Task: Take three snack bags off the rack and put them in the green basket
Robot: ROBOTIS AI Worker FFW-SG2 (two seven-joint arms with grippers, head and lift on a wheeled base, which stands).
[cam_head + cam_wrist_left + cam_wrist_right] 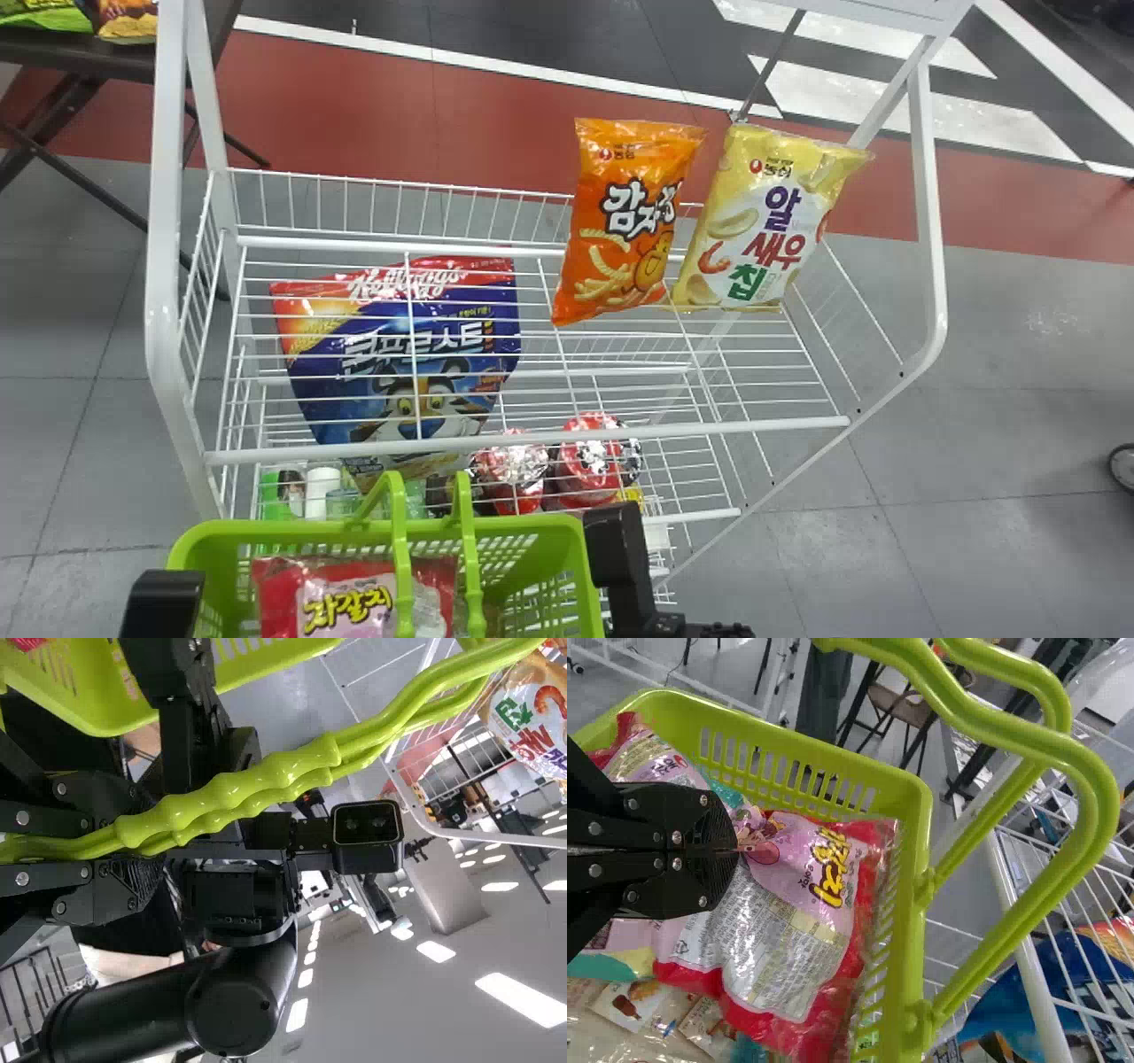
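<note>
In the head view the green basket (554, 554) stands before the rack, with parts of my left gripper (164, 602) and right gripper (625, 567) at its two sides. My left gripper (133, 835) is shut around the green basket handles (257, 784) in the left wrist view. Inside the basket (899, 797), my right gripper (733, 850) has its fingers closed on the film of a red and pink snack bag (806, 886); more bags lie under it. An orange snack bag (625, 221) and a yellow one (766, 217) hang upright at the rack's upper back.
The white wire rack (532, 447) spans the area beyond the basket. A blue and red cereal bag (399, 354) leans on its left, with red-lidded containers (589, 461) lower down. A dark table (89, 58) with bags stands at the far left.
</note>
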